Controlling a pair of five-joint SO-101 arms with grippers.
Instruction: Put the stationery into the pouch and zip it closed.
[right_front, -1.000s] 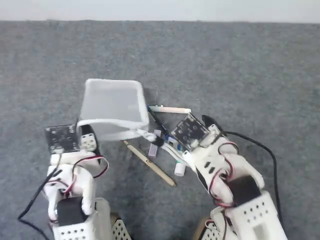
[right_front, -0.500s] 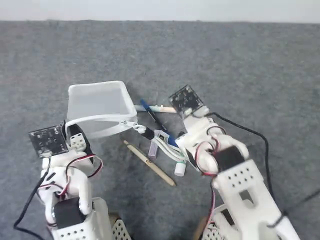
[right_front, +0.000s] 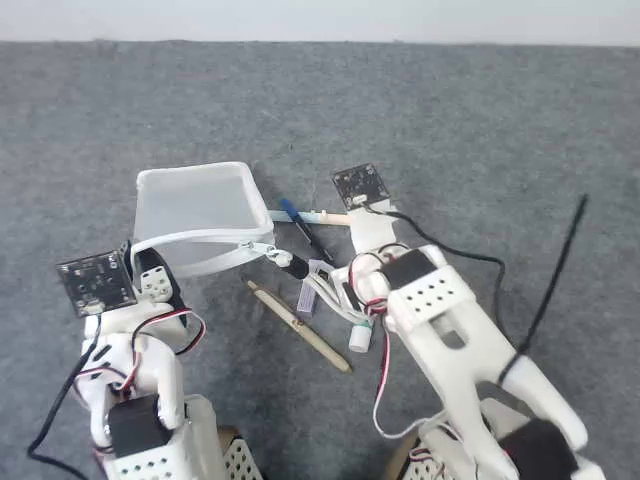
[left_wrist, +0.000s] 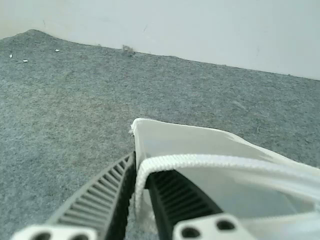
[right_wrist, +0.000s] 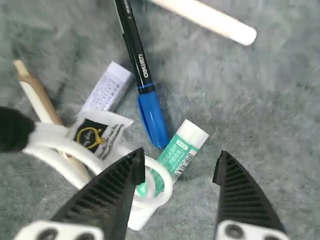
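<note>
Pouch (right_front: 195, 205), translucent white, mouth agape, rim pinched in left gripper (left_wrist: 142, 169); right gripper (right_wrist: 181, 159) spread.

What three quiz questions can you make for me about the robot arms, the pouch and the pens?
1. True or false: the left end effector is shut on the rim of the pouch.
2. Pick one: the right end effector is A) open, B) shut on an eraser, C) shut on a zipper.
3. Fill in: the blue-capped pen lies ___ the pouch (inside/outside).

Key: 1 true; 2 A; 3 outside.
</note>
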